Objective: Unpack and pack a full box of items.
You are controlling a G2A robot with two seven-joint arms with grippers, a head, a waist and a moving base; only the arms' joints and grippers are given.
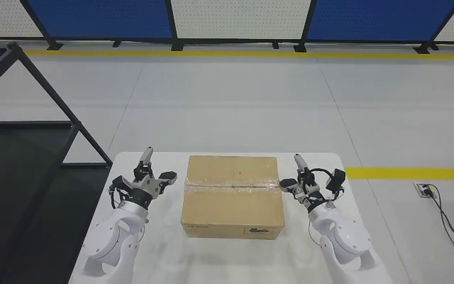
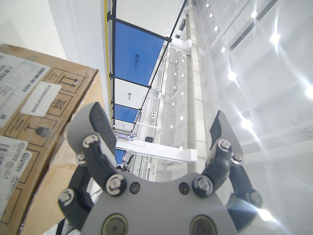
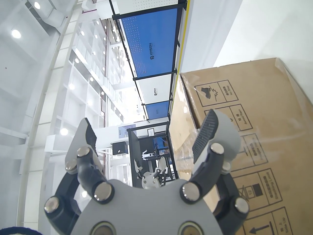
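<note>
1. The box [image 1: 233, 195] sits shut mid-table [image 1: 234, 259], tight to the table's 12 o'clock edge, with tape [image 1: 233, 183] across the top seam.
2. Your left tool [image 2: 159, 121] is at the box's 9 o'clock and the right tool [image 3: 148, 123] at its 3 o'clock. Both are spread wide, holding nothing, just beside the box.
3. Biggest risk, I'd say: tug the tape one-sided and the whole box twists or slides off that 12 o'clock edge. Brace it with your other tool.
4. Tips could also punch through the cardboard. You can't see what's inside.
5. Around you: a black frame [image 1: 42, 92] at 10 o'clock and blue panels [image 1: 99, 18] at 12, both well apart. Only the tape's really in your way.
</note>
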